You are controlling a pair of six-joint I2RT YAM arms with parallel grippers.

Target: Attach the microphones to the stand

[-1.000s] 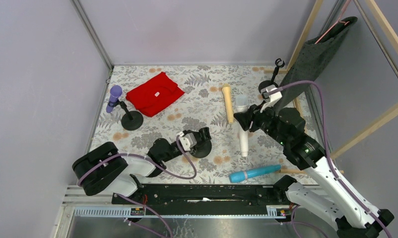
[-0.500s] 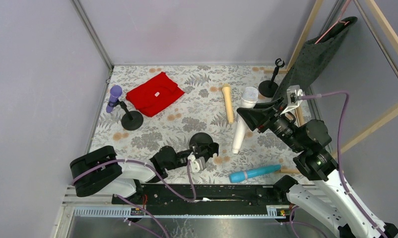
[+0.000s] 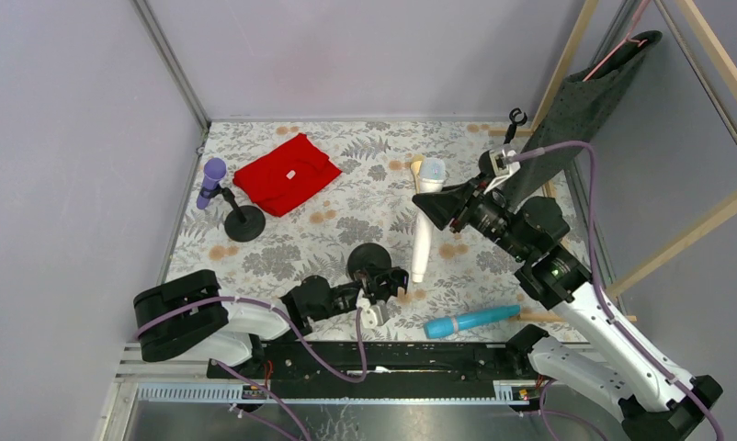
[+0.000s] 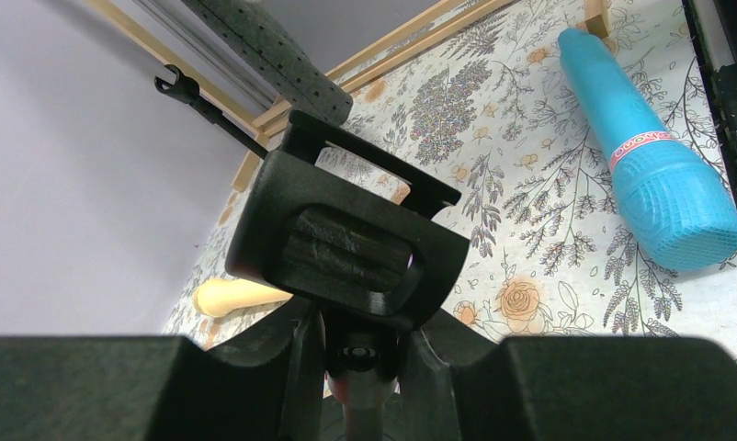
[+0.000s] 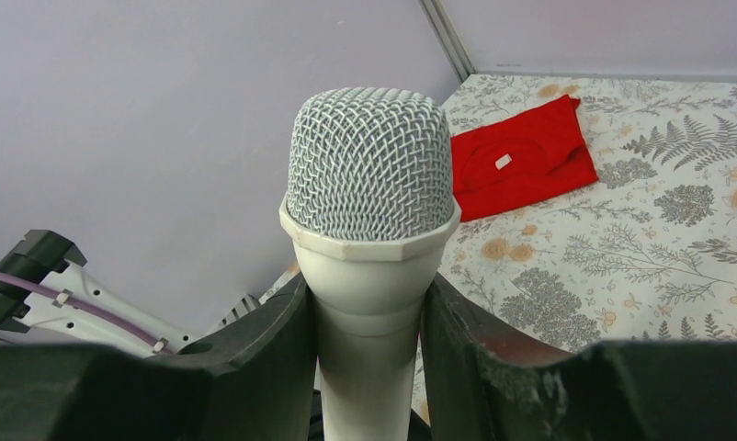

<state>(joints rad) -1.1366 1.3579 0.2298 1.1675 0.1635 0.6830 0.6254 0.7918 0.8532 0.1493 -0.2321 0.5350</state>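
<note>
One of four done, by my read. Blue mic [image 3: 470, 320] lies flat at the near edge of the table [image 3: 346, 211], untouched.

Left of it, left gripper [image 3: 386, 280] sits low at the middle stand [image 3: 366, 260]. In the wrist view the stem runs up between the fingers and they look closed on it, with the empty clip [image 4: 346, 241] above. Probably bracing the stand for loading.

Right gripper [image 3: 436, 204] is clamped on the white mic [image 3: 421, 243] just under its mesh head. The body hangs down, tilted, with its tail near the middle stand's base. It is not in the clip yet. Next it needs lining up with the clip and pressing in.

Purple mic [image 3: 209, 182] is seated in the left stand [image 3: 244, 224], tilted up. That counts as done.

Cream mic [image 4: 236, 296] lies on the table behind the white one, mostly hidden from the top camera.

Far stand [image 3: 515, 118] at back right has an empty clip, and its base is hidden by the right arm. Only three stands show for four mics.

Other stuff: red cloth [image 3: 287, 173] folded at back left, well clear of the work. Grey cloth [image 3: 593, 96] hangs on the wooden frame just beside the far stand and could crowd the right arm's reach there. The left arm's own fingers sit close under the clip, so the insertion path is tight.
</note>
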